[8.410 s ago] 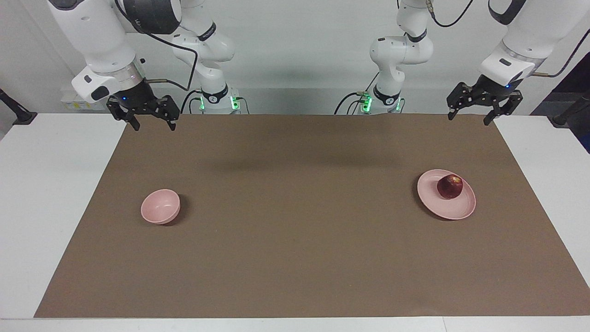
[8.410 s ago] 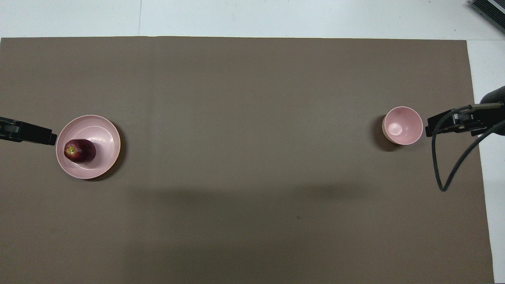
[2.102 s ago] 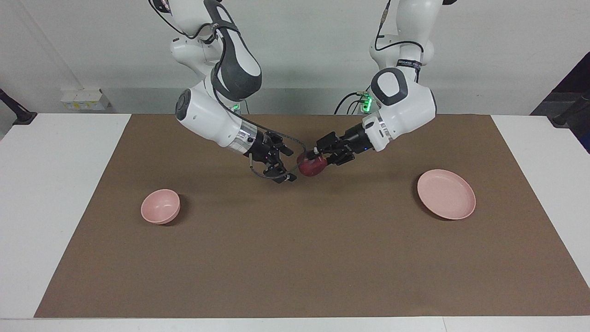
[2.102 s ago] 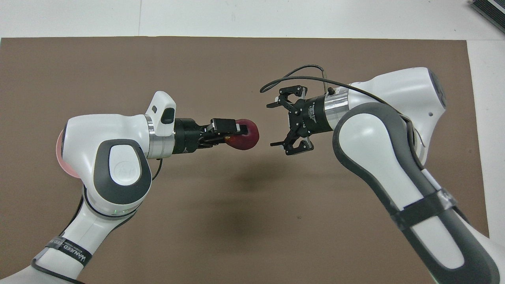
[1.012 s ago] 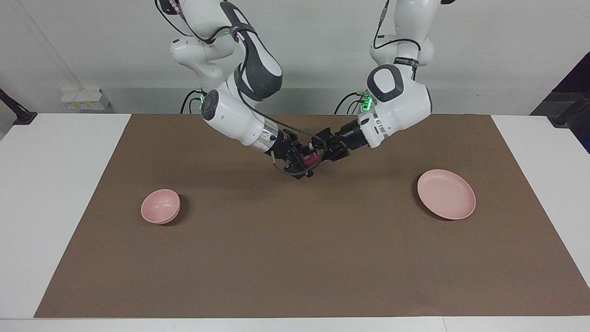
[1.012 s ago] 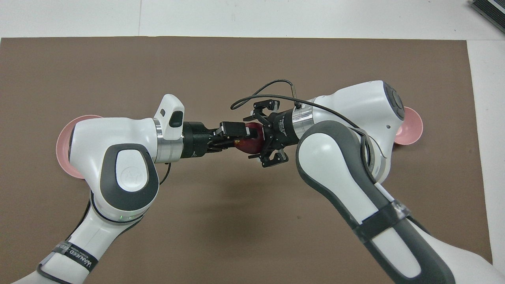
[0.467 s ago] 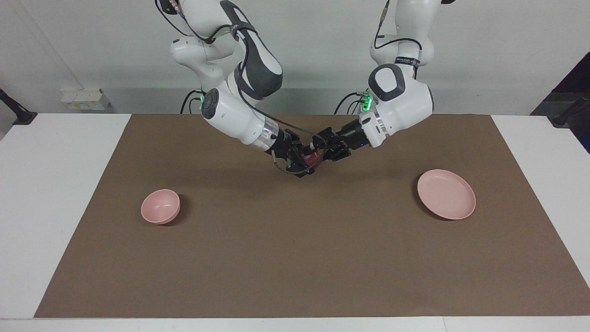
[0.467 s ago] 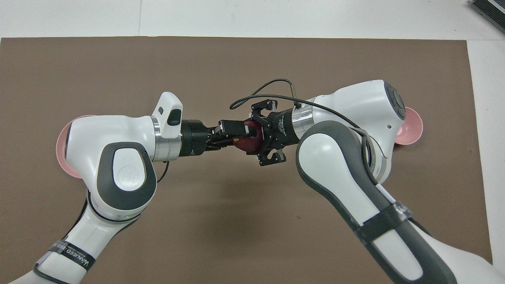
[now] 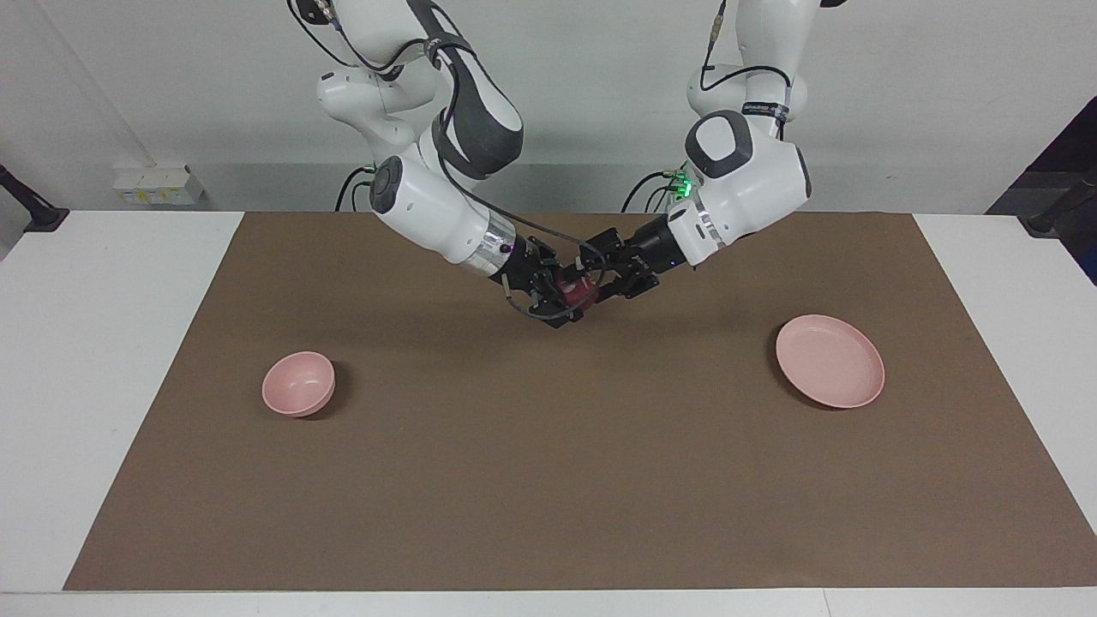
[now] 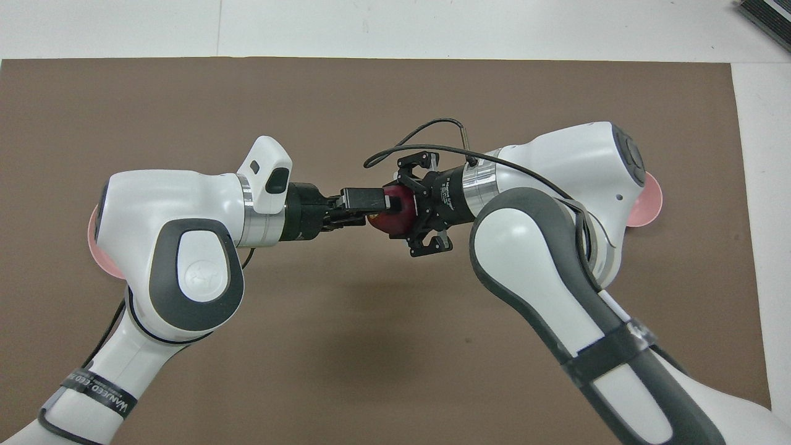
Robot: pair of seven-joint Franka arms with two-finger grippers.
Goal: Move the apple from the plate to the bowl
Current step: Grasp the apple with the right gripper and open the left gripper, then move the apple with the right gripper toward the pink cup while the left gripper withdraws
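A: What's changed? Quick.

B: The apple (image 10: 395, 217) is off the plate (image 9: 830, 360); a few seconds ago it sat on it. Two seconds ago your left gripper (image 10: 368, 209) alone held it, with the right gripper (image 10: 401, 212) spread and just short of it. Now the right gripper is clamped on the apple.

A: And the left one?

B: Right up against the apple from the side of the left arm's end. You can't tell from either view whether it has let go.

A: So where's the apple exactly?

B: In the air over the middle of the brown mat (image 9: 548, 480), between the two grippers, which meet nose to nose. The right gripper's links splay out to either side of it. It's well apart from both dishes.

A: Meaning for the task?

B: It looks like a handover, mid-way. The plate lies empty toward the left arm's end. The bowl (image 9: 291, 399) stands empty toward the right arm's end, so the right arm is probably the one to carry on.

A: Next?

B: You'd want the left gripper clear before the right arm pulls away. If both hold while one moves, the apple may slip or drop on the mat.
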